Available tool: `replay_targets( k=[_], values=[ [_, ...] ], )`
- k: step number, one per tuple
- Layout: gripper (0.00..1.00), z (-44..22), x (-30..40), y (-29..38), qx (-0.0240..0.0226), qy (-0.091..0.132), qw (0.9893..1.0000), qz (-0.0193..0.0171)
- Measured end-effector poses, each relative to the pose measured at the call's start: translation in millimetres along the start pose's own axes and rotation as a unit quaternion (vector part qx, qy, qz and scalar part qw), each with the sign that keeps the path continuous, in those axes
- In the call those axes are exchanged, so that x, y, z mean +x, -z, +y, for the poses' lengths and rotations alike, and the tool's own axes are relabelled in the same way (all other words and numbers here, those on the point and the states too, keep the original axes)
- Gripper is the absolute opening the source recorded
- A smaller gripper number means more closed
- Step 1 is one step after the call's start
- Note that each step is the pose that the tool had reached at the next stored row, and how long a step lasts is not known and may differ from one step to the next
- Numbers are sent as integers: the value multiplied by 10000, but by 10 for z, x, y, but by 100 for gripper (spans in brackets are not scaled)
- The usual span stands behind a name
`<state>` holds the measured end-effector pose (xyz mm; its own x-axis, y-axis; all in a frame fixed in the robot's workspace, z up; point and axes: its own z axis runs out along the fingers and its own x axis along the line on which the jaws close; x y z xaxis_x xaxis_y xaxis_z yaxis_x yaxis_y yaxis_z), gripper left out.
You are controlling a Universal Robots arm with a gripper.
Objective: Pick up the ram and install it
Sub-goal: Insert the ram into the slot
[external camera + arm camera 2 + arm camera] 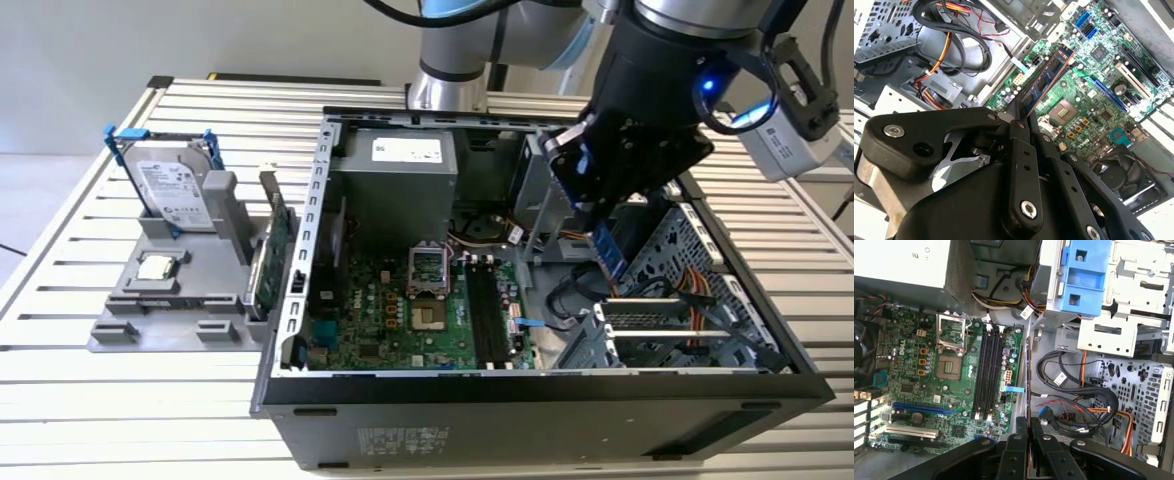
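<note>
Over the open case (534,425), ram (609,252) pinched in jaws, long axis roughly level

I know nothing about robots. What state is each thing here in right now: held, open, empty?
gripper: shut on the ram.
ram: held over the computer case, in no slot.
computer case: side open.
memory slots: empty.
processor socket: lid raised.
hard drive: standing upright in the grey holder.
</note>
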<state>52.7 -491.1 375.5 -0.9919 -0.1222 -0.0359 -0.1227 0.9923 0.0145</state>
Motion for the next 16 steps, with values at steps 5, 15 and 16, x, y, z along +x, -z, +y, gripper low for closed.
replay_targets(
  k=[5,15,16],
  values=[
    [0,0,1,-38,-2,-3,10000,8],
    [0,2,3,-110,3,-170,9999,19],
    [0,2,3,-118,3,-178,9998,19]
  ],
)
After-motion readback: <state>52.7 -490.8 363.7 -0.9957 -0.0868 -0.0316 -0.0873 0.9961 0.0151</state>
